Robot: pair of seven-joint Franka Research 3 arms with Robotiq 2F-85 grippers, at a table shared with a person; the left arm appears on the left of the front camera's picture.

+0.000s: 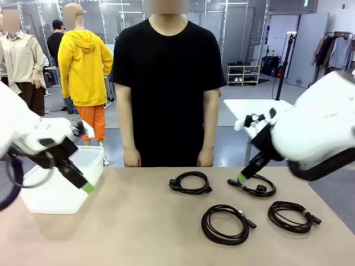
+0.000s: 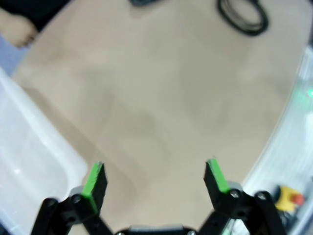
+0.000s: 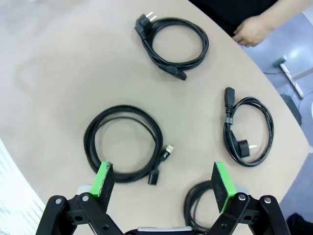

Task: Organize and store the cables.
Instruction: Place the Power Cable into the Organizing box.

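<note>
Tan bench [image 1: 138, 221] holds all four cables [image 1: 204, 224] loose at lower right, white bin [image 1: 50, 199] at left awaiting them, left pincer [image 2: 154, 169] and right pincer [image 3: 162, 171] both spread empty.

Wide free lane on bare surface [image 1: 138, 221] between white bin [image 1: 55, 194] and cables [image 1: 224, 223]. Bin blocks left edge, close by left hand [image 1: 89, 188]. Four coils crowd right half, narrow gaps between. Right hand [image 1: 242, 178] well above rear right coil. Person [image 1: 166, 83] stands at far edge.
</note>
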